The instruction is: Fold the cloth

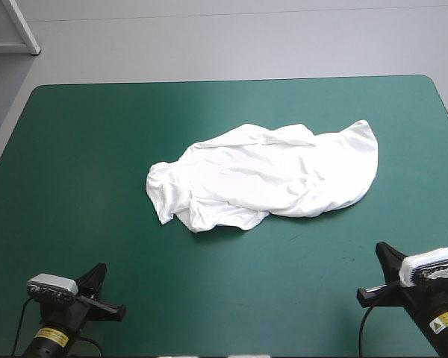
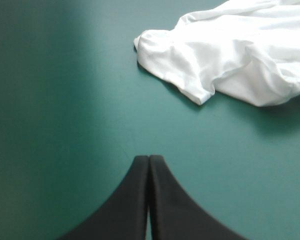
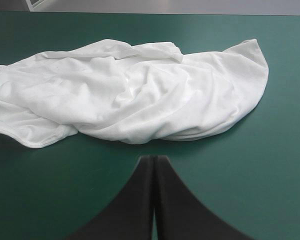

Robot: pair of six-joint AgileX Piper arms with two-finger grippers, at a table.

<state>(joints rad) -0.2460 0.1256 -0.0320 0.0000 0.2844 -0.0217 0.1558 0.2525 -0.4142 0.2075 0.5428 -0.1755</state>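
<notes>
White short-sleeved T-shirt [image 1: 265, 175] lies crumpled on the teal-green surface [image 1: 97, 134], black-fingered left hand [image 2: 148, 159] and right hand [image 3: 154, 158] closed, empty, parked clear, seemingly awaiting a first grasp.

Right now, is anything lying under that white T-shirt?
The crumpled T-shirt lies directly on the teal-green cover, which shows all around it. Nothing pokes out from beneath, but what its folds cover is hidden from every view.

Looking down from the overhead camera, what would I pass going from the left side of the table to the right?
The left gripper, two black fin-shaped fingers shut → the crumpled white short-sleeved T-shirt mid-table → the right gripper, same black fingers shut. All lie over the teal-green table cover.
</notes>
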